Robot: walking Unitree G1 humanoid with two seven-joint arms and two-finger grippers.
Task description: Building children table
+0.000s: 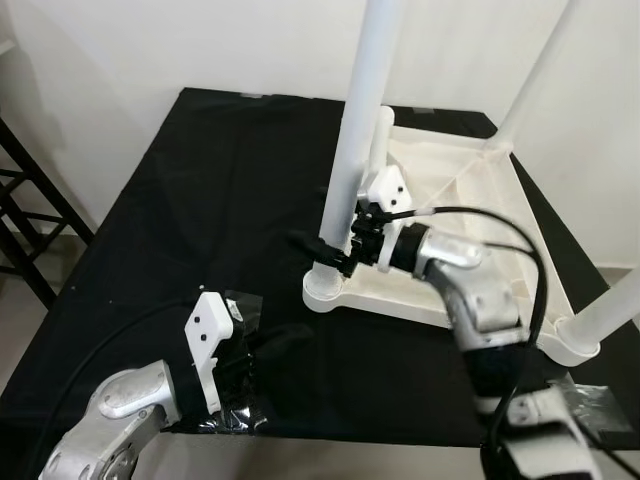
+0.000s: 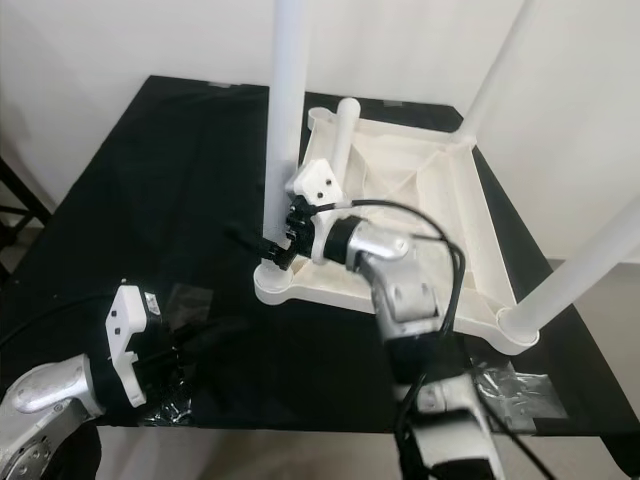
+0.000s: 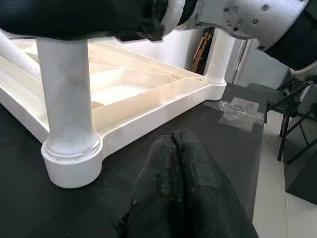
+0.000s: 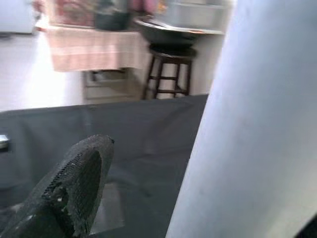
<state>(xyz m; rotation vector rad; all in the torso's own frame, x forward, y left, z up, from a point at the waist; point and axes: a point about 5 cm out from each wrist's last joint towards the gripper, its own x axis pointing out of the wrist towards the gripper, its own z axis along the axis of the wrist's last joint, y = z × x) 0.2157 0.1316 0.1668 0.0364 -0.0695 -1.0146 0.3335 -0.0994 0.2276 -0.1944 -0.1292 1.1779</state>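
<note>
Left eye view, right end effector (image 1: 325,250) open around table leg (image 1: 352,150), top cropped, left end effector (image 3: 177,163) closed.

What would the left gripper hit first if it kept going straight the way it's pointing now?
Probably the upturned white table top. The left gripper, fingers pressed together, points over the black cloth at the rim just right of the near leg. Depth is uncertain.

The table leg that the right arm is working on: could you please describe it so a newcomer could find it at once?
On the black cloth lies an upside-down white tabletop with white legs standing up from its corners. The leg in question rises from the near corner on the robot's left. Unlike the others, it has the right tool at its base.
</note>
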